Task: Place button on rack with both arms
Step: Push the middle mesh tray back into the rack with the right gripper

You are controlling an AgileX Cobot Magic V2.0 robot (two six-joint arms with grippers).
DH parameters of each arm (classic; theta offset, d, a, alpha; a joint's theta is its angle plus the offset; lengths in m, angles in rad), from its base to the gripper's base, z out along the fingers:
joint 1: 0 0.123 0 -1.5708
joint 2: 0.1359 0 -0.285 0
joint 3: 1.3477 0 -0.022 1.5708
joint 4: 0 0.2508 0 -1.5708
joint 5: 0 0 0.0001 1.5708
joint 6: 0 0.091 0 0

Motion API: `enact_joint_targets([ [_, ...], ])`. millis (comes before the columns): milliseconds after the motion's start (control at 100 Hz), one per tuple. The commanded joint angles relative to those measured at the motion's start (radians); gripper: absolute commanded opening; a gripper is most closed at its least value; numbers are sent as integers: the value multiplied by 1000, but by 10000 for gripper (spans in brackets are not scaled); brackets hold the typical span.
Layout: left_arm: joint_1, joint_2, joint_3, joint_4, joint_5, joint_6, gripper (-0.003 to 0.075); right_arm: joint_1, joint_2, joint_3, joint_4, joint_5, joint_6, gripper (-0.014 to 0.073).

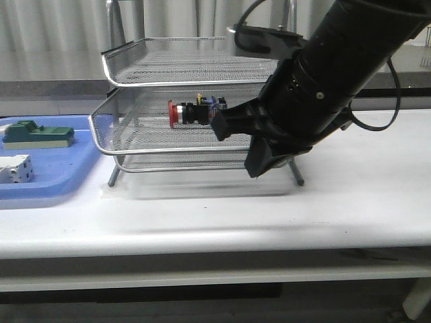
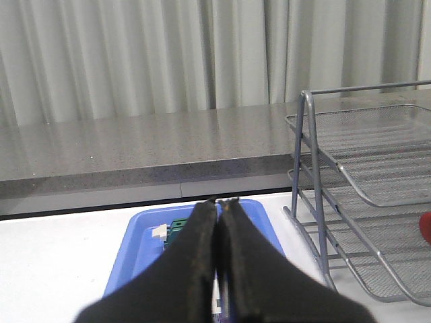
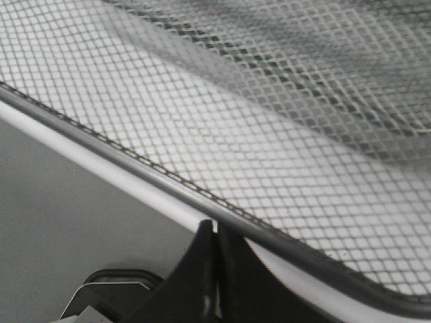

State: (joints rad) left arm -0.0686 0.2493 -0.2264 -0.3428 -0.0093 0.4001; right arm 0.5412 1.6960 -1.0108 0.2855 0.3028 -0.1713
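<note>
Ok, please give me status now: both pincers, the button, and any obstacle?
Left pincer shut, empty, in front of the blue tray. Right pincer shut, empty, at the rack rim. Button lying in the middle tray. No obstacle visible.

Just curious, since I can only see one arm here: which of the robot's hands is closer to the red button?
The right hand: it sits just beside the button at the rack's middle tray. The left hand is back in front of the blue tray, apart from the rack.

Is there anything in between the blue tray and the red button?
Yes. In the front view, the mesh side wall of the rack stands between the blue tray and the button, which lies inside the rack's middle tier.
</note>
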Motion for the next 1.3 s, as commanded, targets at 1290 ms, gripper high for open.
enact_joint_targets([
  [1290,3,6,-26,-9,-79,-10,-20,-78,64,-327,-131,148,8,-64],
])
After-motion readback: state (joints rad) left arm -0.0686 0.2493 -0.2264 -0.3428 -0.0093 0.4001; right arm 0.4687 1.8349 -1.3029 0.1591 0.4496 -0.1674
